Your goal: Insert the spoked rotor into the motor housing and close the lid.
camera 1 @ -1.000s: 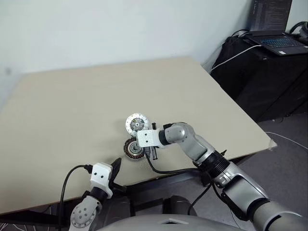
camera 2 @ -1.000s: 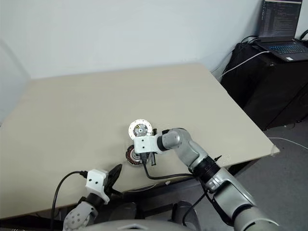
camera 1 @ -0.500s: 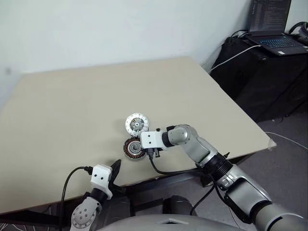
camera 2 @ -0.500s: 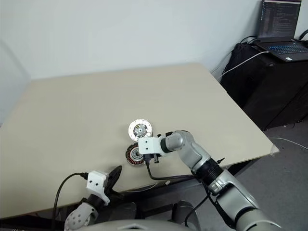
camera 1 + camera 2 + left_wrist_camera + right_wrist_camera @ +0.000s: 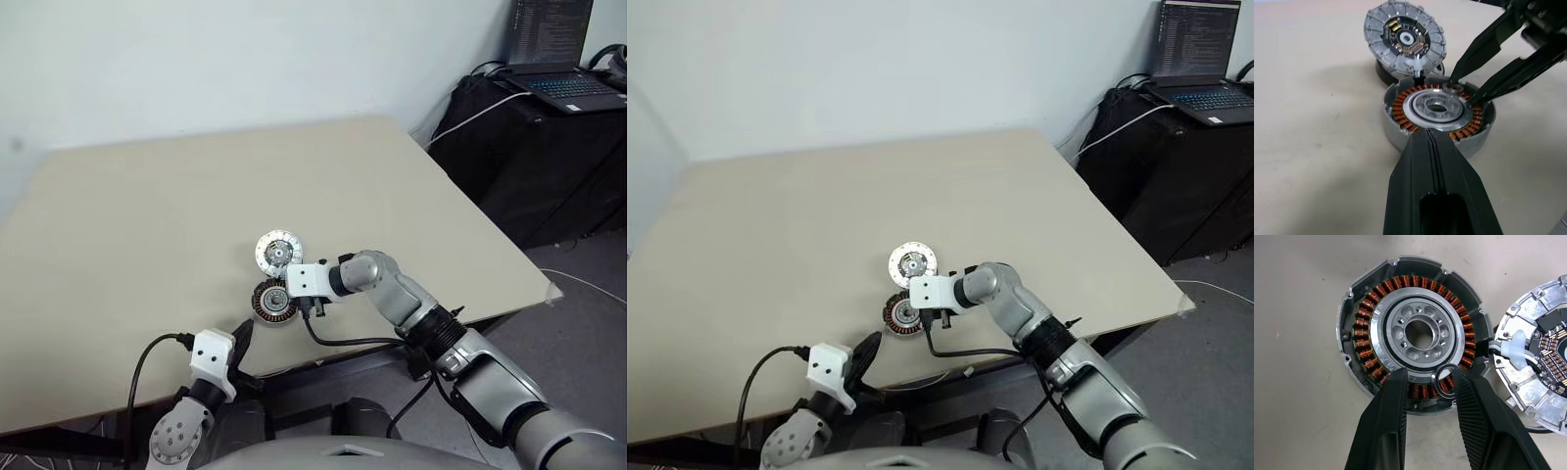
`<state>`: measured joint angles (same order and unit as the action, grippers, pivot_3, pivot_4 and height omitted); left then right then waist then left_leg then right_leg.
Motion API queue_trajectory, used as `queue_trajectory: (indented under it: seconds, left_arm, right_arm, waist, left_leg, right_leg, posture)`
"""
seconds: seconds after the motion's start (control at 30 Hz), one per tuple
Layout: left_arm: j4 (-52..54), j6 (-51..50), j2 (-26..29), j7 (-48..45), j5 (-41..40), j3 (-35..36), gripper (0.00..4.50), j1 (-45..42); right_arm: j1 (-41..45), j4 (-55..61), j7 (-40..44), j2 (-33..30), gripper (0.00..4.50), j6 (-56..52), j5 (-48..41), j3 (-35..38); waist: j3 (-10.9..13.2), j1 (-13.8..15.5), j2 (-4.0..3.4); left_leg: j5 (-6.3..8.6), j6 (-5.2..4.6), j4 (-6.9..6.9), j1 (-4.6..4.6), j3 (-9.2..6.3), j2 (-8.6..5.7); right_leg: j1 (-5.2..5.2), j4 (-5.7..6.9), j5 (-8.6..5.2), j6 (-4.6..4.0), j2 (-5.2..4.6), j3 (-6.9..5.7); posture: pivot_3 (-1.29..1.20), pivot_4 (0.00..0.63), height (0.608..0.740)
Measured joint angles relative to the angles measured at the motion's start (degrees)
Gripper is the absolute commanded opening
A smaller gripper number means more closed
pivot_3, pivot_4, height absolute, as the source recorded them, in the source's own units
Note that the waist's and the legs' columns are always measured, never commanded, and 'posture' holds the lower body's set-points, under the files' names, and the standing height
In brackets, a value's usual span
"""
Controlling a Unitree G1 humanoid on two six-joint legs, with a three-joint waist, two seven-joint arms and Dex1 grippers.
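The motor housing [image 5: 1415,333], a round puck with copper windings around a grey centre, lies open near the table's front edge [image 5: 273,300]. My right gripper [image 5: 1429,374] hovers over its near rim, open by a narrow gap. A tiny black ring [image 5: 1444,380] rests on the windings there, touching one finger only. The lid [image 5: 1404,41] lies beside the housing, segmented face up, joined to it by a white connector [image 5: 1513,350]. The spoked rotor is hidden; a dark rim [image 5: 1382,73] peeks from under the lid and I cannot tell what it is. My left gripper [image 5: 1431,142] is shut and empty, pointing at the housing from the table's front edge.
The beige table [image 5: 147,215] stretches wide behind and to the left of the parts. Beyond its far right corner, an open laptop [image 5: 568,83] sits on a black stand with cables. A black cable [image 5: 343,343] from my right wrist hangs over the table's front edge.
My right gripper's white mount has shifted slightly to the right, so more of the housing shows. The lid and the housing have stayed in place; my left gripper has moved slightly to the right.
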<state>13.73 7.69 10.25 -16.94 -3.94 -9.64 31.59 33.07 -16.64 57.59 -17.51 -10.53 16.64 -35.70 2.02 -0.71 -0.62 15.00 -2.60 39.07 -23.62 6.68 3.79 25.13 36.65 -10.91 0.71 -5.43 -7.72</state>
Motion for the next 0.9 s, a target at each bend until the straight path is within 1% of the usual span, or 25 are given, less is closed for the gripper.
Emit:
queue_trajectory:
  seconds: [0.13,0.33,0.73,0.83,0.9]
  left_arm:
    - [2.1,-2.1,0.1,0.5,0.0,0.0,0.00,0.3]
    - [2.5,-3.3,0.1,0.6,-0.1,-0.1,0.00,0.5]
    - [2.1,-2.7,0.1,0.5,-0.1,-0.1,0.00,0.3]
    - [2.0,-2.1,0.1,0.5,-0.1,-0.1,0.00,0.2]
    - [1.8,-1.9,0.0,0.4,-0.2,-0.1,0.00,0.1]
  right_arm:
    - [0.4,-0.8,0.1,0.0,1.56,0.1,0.0,0.0]
    - [0.5,-1.1,0.4,0.0,1.56,0.1,0.2,0.0]
    - [1.8,-3.4,1.0,1.0,1.56,1.0,0.8,0.0]
    - [2.0,-4.0,1.0,1.4,1.02,1.3,0.9,0.0]
    - [2.0,-4.7,0.3,1.8,0.38,1.3,1.1,0.0]
  waist:
    - [0.0,0.0,0.00]
    - [0.0,0.0,0.00]
    - [0.0,-0.1,0.00]
    - [0.0,-0.2,-0.01]
    - [0.0,-0.2,-0.02]
  left_leg:
    - [0.00,0.00,0.03,0.01,0.00,0.00]
    - [0.00,0.00,0.05,0.02,0.00,0.00]
    - [0.00,0.01,0.06,0.06,-0.01,0.00]
    - [0.00,0.01,0.06,0.10,-0.02,0.03]
    - [0.00,0.02,0.05,0.11,-0.03,0.04]
  right_leg:
    - [0.02,0.09,-0.01,-0.02,-0.01,0.01]
    - [0.02,0.13,-0.02,-0.02,-0.01,0.01]
    - [0.02,0.17,-0.01,-0.02,-0.01,0.01]
    - [0.02,0.20,-0.01,-0.01,-0.01,-0.01]
    - [0.02,0.21,-0.01,-0.01,-0.02,-0.03]
  posture:
    - [0.00,0.000,0.740]
    - [0.00,0.000,0.740]
    - [0.00,0.000,0.740]
    - [0.00,0.000,0.740]
    - [0.00,0.000,0.740]
